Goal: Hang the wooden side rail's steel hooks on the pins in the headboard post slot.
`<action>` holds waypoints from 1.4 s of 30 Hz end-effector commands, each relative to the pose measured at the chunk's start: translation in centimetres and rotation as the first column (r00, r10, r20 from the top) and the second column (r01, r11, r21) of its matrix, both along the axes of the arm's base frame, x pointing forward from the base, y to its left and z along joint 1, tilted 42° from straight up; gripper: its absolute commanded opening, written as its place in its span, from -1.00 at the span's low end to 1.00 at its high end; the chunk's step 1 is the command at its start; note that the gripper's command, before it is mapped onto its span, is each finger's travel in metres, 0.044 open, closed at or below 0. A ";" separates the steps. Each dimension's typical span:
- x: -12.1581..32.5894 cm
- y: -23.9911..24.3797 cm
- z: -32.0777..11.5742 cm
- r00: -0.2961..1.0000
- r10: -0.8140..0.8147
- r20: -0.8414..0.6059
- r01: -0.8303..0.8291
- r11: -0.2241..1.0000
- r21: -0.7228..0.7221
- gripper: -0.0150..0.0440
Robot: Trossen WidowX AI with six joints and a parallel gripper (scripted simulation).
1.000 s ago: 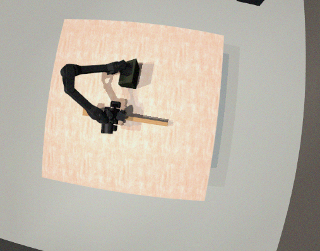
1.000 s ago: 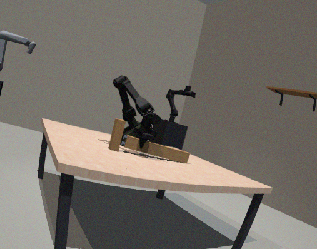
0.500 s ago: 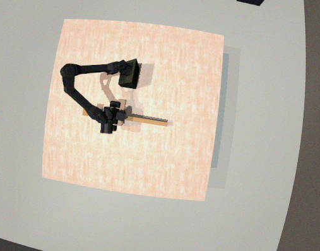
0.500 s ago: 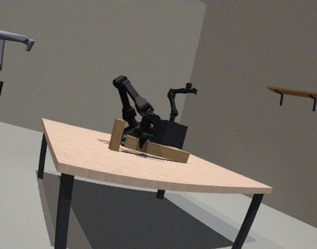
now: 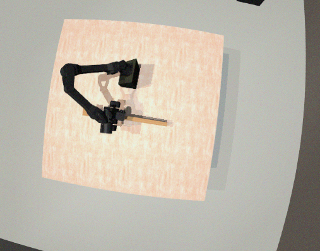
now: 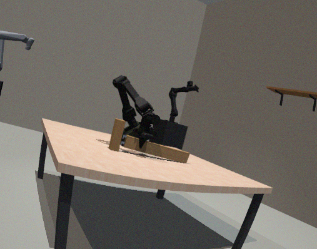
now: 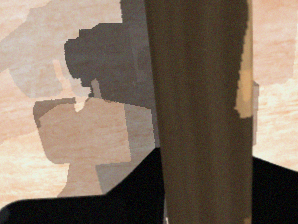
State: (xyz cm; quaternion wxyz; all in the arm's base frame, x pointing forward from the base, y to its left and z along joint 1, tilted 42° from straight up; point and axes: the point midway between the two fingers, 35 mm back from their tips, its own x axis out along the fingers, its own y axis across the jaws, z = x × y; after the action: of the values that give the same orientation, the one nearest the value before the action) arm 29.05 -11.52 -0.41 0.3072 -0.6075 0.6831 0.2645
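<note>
The rail (image 5: 150, 121) (image 6: 167, 152) (image 7: 202, 110) is grasped in my fingers (image 5: 121, 115) (image 6: 144, 142), and it lies along the counter (image 5: 134, 164) (image 6: 149, 175), its near end close to the post (image 5: 86, 112) (image 6: 117, 134). I judge I hold it near that end so that I can steer the hooks, while the far end carries on the counter. The exterior view shows the post standing upright; the wrist view shows only the rail, not the post.

the post (image 5: 85, 112) (image 6: 117, 135) stands just beyond the rail's near end (image 6: 130, 142) (a snug spot), blocking passage that way.
</note>
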 end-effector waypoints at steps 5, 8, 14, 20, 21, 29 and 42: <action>0.3 0.1 0.5 1.000 0.007 0.013 -0.007 1.000 -0.001 -0.49; 0.3 0.1 0.6 1.000 0.007 0.013 -0.007 1.000 -0.001 -0.49; 0.4 0.0 0.6 1.000 0.007 0.013 -0.007 1.000 -0.001 -0.49; 0.4 -0.1 0.6 1.000 0.007 0.013 -0.007 1.000 -0.001 -0.49; 0.4 -0.1 0.6 1.000 0.007 0.013 -0.007 1.000 -0.001 -0.49; 0.3 -0.1 0.7 1.000 0.007 0.013 -0.007 1.000 -0.001 -0.49; 0.3 -0.2 0.8 1.000 0.007 0.013 -0.007 1.000 -0.001 -0.49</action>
State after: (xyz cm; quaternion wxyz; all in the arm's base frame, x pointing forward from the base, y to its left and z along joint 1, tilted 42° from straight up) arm 29.03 -11.87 -0.07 0.3072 -0.6069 0.6836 0.2645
